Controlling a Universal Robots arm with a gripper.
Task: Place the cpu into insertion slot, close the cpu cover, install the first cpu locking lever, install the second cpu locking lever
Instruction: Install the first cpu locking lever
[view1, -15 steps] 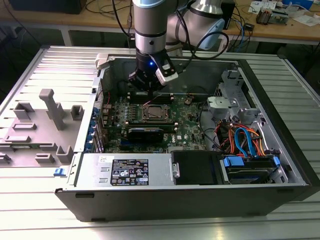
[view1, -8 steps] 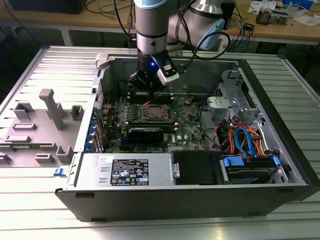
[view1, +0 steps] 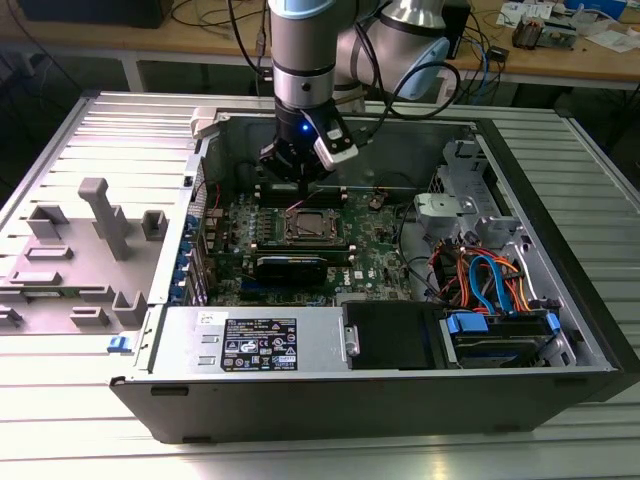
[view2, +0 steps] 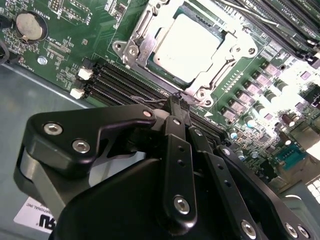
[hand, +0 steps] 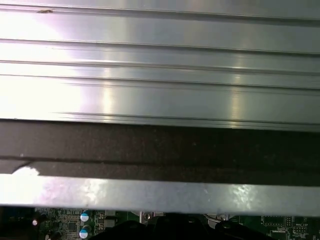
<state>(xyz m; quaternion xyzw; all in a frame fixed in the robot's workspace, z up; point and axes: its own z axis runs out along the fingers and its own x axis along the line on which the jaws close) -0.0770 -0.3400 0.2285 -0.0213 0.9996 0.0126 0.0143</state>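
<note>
The cpu lies flat in the insertion slot, a pale grey square. Over it rests the cpu cover, a silver frame lying flat around the chip's edges. My gripper hovers just off the socket's edge, over the memory slots, its black fingers pressed together. A thin wire locking lever ends right at the fingertips; I cannot tell whether it is pinched. In the exterior view the gripper hangs inside the open computer case, just behind the socket.
Long black memory slots and a coin battery flank the socket. A black card, the power supply and a drive bay with blue and orange cables stand within the case. A grey fixture sits on the ribbed table.
</note>
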